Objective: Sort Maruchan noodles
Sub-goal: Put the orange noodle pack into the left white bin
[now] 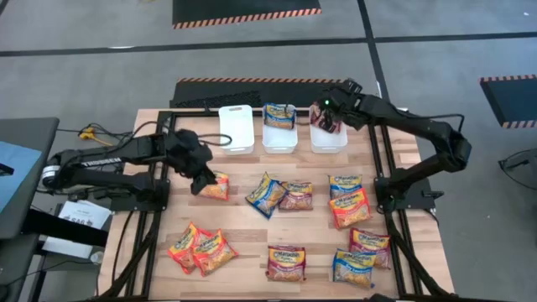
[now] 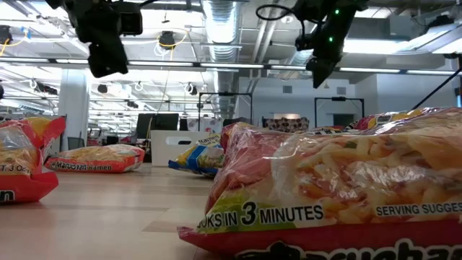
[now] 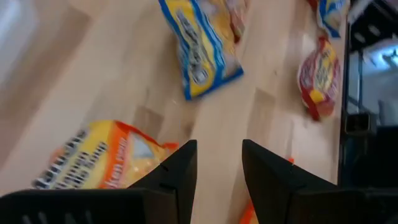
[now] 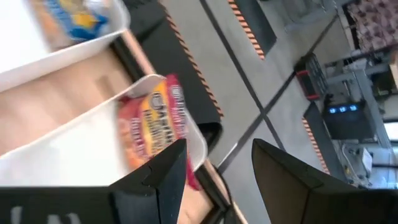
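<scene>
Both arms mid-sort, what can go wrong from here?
1. The dark red packet leans on the right tub's rim beside the open right gripper; it may tip out.
2. The open left gripper hangs over the orange packet; closing could miss or pinch only an edge.
3. The blue packet overlaps a dark red one; a pick may drag both.

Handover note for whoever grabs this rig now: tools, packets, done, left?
Left tool: open, empty, over the orange packet at the table's left-middle.
Right tool: open, over the right tub, dark red packet leaning against its wall.
Done: blue packet in the middle tub, red one in the right tub.
Left: left tub looks empty; about a dozen packets loose on the table.
</scene>
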You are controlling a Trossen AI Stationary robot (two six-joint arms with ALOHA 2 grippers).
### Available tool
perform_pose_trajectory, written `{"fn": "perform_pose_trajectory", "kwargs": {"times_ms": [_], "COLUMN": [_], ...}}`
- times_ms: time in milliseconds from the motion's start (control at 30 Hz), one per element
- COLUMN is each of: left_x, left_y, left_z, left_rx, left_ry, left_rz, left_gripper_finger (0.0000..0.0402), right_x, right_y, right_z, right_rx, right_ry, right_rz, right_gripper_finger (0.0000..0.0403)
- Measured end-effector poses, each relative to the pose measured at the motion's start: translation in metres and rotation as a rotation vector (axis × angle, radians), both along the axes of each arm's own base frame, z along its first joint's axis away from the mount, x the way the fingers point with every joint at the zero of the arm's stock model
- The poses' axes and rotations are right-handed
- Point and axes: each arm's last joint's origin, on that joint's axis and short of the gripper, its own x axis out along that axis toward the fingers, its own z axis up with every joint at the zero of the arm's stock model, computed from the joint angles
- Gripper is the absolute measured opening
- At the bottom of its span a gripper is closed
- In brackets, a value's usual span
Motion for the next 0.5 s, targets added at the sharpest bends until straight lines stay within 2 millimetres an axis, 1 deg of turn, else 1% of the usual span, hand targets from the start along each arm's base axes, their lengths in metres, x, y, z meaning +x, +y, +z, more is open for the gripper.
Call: {"fn": "perform_pose_trajectory", "kwargs": {"times_ms": [167, 300, 400, 500], "left_x": [0.009, 0.017, 0.026, 0.034], "left_y": [-0.012, -0.016, -0.018, -0.024], "left_z": [-0.011, -0.024, -0.035, -0.046], "left_rx": [0.004, -0.029, -0.116, -0.242], "left_ry": [0.076, 0.174, 0.256, 0.315], "left_rz": [-0.089, -0.107, -0.098, -0.148], "left_gripper_finger": [0.0117, 0.0130, 0.0148, 0.0165], "right_x": [0.008, 0.012, 0.012, 0.012], "right_y": [0.021, 0.033, 0.040, 0.045], "right_z": [-0.001, -0.003, -0.004, -0.006], "right_rx": [0.024, 0.044, 0.058, 0.071], "right_ry": [-0.006, -0.004, 0.007, 0.017], "right_rz": [0.047, 0.068, 0.078, 0.079], "right_gripper_finger": [0.0205, 0.0205, 0.0205, 0.0205]}}
